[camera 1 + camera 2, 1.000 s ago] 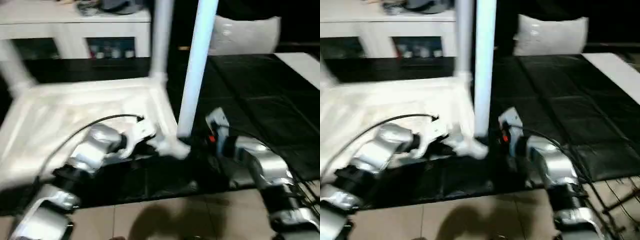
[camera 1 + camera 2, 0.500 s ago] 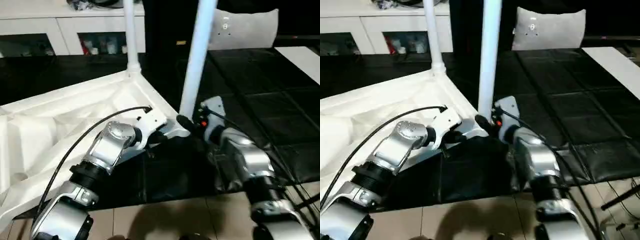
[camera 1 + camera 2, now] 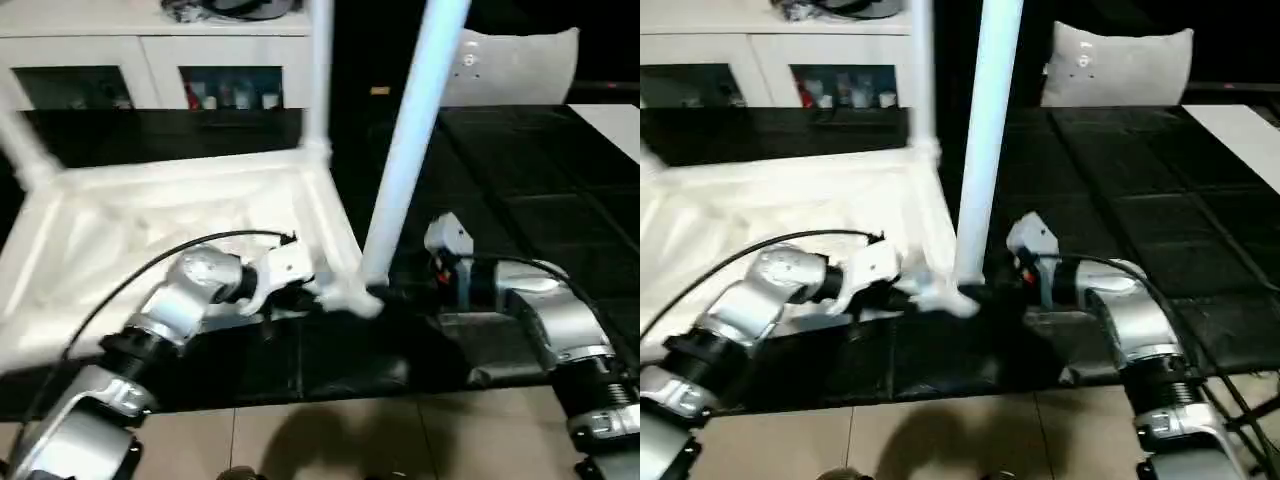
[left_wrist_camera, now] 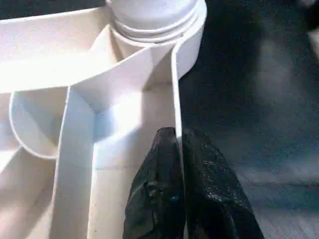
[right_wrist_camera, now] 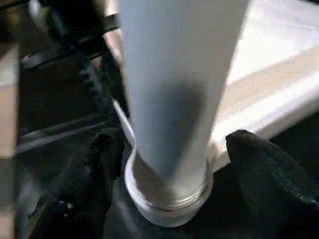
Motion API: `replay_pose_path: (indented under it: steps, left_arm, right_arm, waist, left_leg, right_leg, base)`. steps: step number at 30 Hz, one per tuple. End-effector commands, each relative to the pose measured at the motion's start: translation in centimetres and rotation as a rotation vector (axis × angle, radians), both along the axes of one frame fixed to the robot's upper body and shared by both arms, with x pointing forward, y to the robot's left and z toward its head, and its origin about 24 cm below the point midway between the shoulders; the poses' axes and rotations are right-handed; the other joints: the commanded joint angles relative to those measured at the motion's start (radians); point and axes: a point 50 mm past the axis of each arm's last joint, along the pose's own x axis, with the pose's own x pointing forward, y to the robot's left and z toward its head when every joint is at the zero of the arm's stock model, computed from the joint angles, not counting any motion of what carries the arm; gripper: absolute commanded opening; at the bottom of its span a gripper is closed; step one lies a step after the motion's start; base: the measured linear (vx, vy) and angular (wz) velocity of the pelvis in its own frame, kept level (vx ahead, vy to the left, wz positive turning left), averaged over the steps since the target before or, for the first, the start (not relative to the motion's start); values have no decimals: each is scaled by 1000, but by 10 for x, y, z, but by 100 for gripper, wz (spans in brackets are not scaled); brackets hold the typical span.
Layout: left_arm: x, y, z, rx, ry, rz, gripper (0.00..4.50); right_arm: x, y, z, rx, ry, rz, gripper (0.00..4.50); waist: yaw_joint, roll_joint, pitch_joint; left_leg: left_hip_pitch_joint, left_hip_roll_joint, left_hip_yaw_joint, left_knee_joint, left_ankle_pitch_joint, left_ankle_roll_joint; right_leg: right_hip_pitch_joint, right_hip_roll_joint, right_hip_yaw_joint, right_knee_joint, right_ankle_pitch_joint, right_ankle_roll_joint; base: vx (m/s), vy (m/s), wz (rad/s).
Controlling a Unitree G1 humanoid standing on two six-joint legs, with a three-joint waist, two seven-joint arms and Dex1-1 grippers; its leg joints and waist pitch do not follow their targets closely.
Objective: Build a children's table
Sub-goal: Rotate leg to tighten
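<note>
The tabletop lies upside down on a black quilted mat, its white plastic underside smooth and glossy, crossed by thin ribs. Round sockets sit at its corners. A long white tube leg stands nearly upright in the near corner socket, and another leg rises from the far corner.

The left claw is pinched narrow on the tabletop's thin edge wall, one rough black finger on each side, close beside the near socket. The right claw is spread wide, its fingers on either side of the leg's base; they look apart from the tube, though the view is blurred there.

Behind stands a white cabinet with glass doors.
</note>
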Motion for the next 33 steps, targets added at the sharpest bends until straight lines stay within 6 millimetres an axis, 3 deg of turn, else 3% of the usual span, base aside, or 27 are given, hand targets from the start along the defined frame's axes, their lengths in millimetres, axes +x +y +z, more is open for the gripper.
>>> replay_pose_path:
  steps: [1,8,20,28,31,32,33]
  left_arm:
    - [-8,-3,-1,55,19,-130,0]
    - [-17,0,0,86,42,-259,0]
    - [-18,-3,-1,76,41,-285,0]
    - [-15,-8,-2,1,80,-142,0]
    - [-12,-14,-2,-33,95,-60,0]
    - [-7,-27,2,-112,91,53,0]
    - [-6,-32,4,-145,92,89,0]
  right_arm:
    - [1,-3,7,9,-8,57,340]
    - [-8,3,8,39,86,213,288]
    - [-17,18,1,87,143,290,206]
    - [-21,24,-2,134,148,211,192]
    - [-16,32,-5,125,134,93,192]
    - [-3,41,-10,102,100,-102,192]
    - [2,44,-12,94,95,-175,192]
  waist:
    - [0,-4,-72]
    - [3,-8,-70]
    - [14,-4,-73]
    - [12,-5,-68]
    - [7,-5,-58]
    - [-1,-6,-54]
    - [-13,-6,-51]
  left_leg:
    - [5,25,1,-64,-155,79]
    - [6,26,1,-65,-167,70]
    - [5,25,0,-65,-142,57]
    - [8,26,0,-69,-166,42]
    - [14,21,-1,-75,-225,26]
    - [22,18,-2,-74,-257,10]
    - [28,12,-4,-71,-280,-9]
  right_leg:
    - [66,-55,50,-71,-232,-189]
    - [66,-57,50,-76,-295,-171]
    - [65,-57,51,-72,-270,-169]
    - [62,-57,52,-77,-321,-153]
    - [60,-56,48,-92,-422,-130]
    - [57,-59,46,-101,-509,-104]
    - [51,-59,38,-113,-586,-77]
  base:
    - [0,0,0]
    - [0,0,0]
    - [0,0,0]
    - [0,0,0]
    - [0,0,0]
    - [0,0,0]
    - [0,0,0]
